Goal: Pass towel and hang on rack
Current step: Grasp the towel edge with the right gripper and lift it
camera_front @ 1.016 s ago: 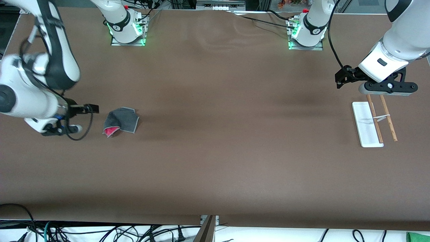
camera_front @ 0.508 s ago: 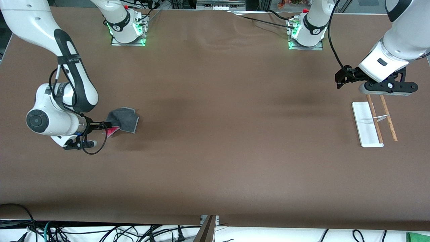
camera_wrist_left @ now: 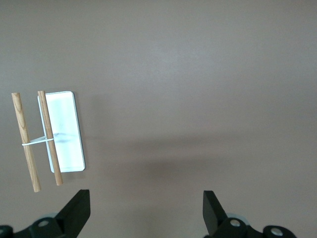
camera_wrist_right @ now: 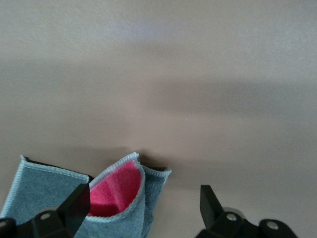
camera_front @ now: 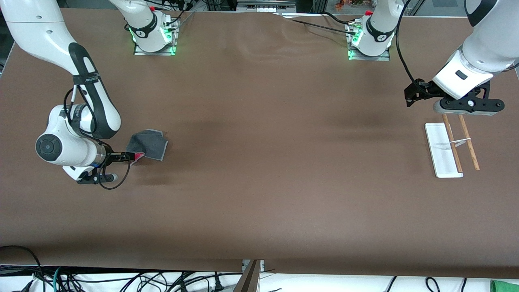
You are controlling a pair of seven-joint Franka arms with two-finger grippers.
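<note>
robotics lab, two white arms bolted on plates with green status lights along one worktop edge, plain brown cover, loose cables bundled under the edge nearest the front camera

- towel: soft cloth, matt dark gray face with a fine nap, lighter stitched edging; folded-up underside is fuzzy bright pink-red
- rack: flat base looks like smooth white plastic with a slight sheen; two rods are bare light-brown wood, matt, grain visible; thin white crosspiece joins them
- tabletop: brown matt sheet, smooth, faint ripples toward the bases
- right tool: fingers matt black plastic
- left tool: same matt black finish
- arm shells: glossy white plastic with black joints
</note>
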